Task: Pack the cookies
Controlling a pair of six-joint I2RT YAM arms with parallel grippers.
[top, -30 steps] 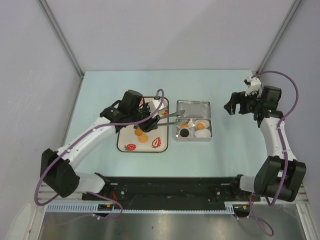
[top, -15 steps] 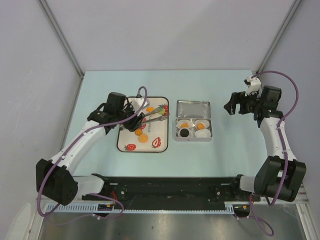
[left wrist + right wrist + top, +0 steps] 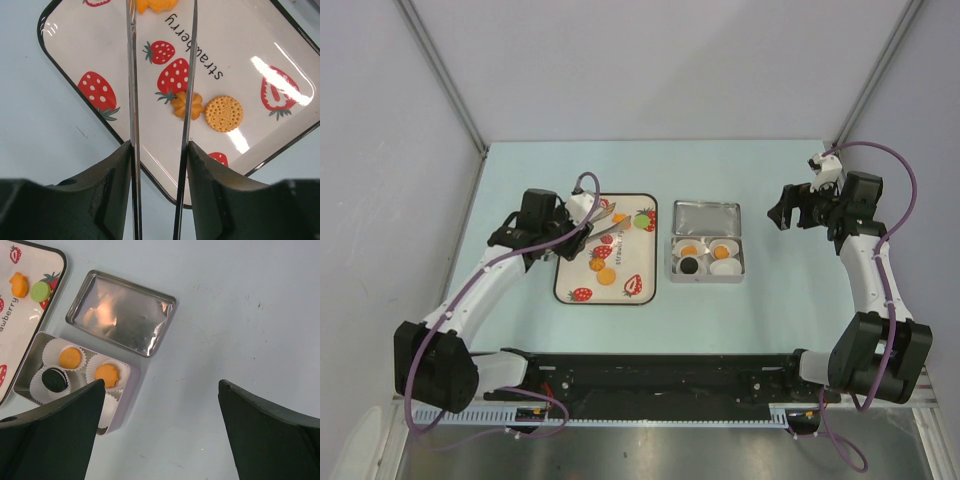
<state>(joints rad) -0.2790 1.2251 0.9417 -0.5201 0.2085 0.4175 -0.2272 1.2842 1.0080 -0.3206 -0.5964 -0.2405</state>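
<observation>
The open tin (image 3: 672, 262) holds white paper cups with two orange cookies (image 3: 689, 250) (image 3: 722, 253) and one black cookie (image 3: 689, 265); one cup (image 3: 724, 267) is empty. They also show in the right wrist view: orange (image 3: 70, 357), orange (image 3: 107, 375), black (image 3: 54, 379). Two orange cookies (image 3: 598, 264) (image 3: 607, 276) lie on the strawberry tray (image 3: 556, 290); the left wrist view shows a round one (image 3: 223, 114) and a flower-shaped one (image 3: 189, 105). My left gripper (image 3: 568, 222) (image 3: 159, 150) is shut on metal tongs (image 3: 131, 100), whose arms stand apart and empty over the tray. My right gripper (image 3: 790, 210) (image 3: 160, 390) is open and empty, right of the tin.
The tin's lid (image 3: 706, 218) (image 3: 122, 312) lies flat just behind the tin. An orange piece (image 3: 619, 218) and a green disc (image 3: 641, 220) sit at the tray's far edge. Bare table surrounds the tray and tin.
My left arm has drawn back to the left, carrying the tongs from the tin to over the tray. The right arm has not moved.
</observation>
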